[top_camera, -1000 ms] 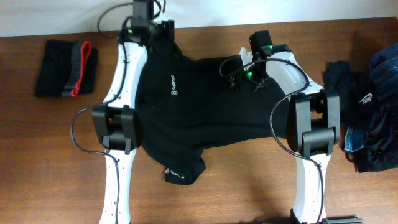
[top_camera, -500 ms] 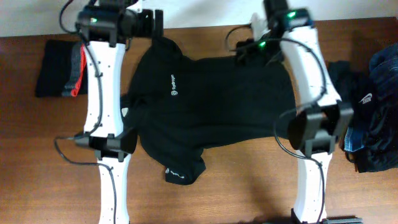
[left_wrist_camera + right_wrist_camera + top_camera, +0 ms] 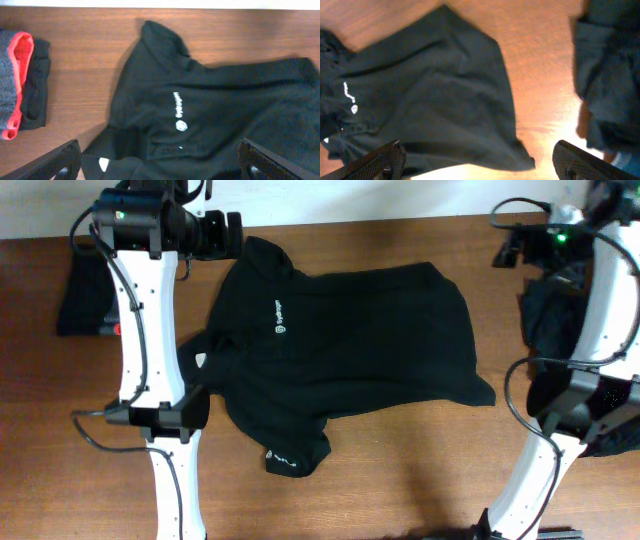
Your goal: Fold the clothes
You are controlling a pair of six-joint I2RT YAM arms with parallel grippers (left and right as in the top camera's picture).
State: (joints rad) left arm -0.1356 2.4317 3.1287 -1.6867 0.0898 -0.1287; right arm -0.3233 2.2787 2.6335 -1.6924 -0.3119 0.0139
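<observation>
A large black short-sleeved shirt (image 3: 340, 370) lies spread across the middle of the table, its small white chest logo (image 3: 281, 330) facing up and one sleeve (image 3: 295, 452) pointing at the front edge. My left gripper (image 3: 228, 234) hovers open at the back left, just beyond the shirt's back sleeve, with nothing in it. The left wrist view looks down on the shirt (image 3: 210, 115) between its wide-set fingers (image 3: 60, 160). Far to the back right, my right gripper (image 3: 510, 248) is open and empty. Below it, the right wrist view shows the shirt's hem corner (image 3: 520, 155).
A folded dark and grey-red stack (image 3: 85, 295) lies at the left, partly behind the left arm, and shows as grey-red cloth (image 3: 15, 85) in the left wrist view. A heap of dark and blue garments (image 3: 600, 360) fills the right edge. Bare wood runs along the front.
Both arms have lifted off the shirt. The left went up and left, the right swung to the far back right corner. The shirt now lies uncovered.
</observation>
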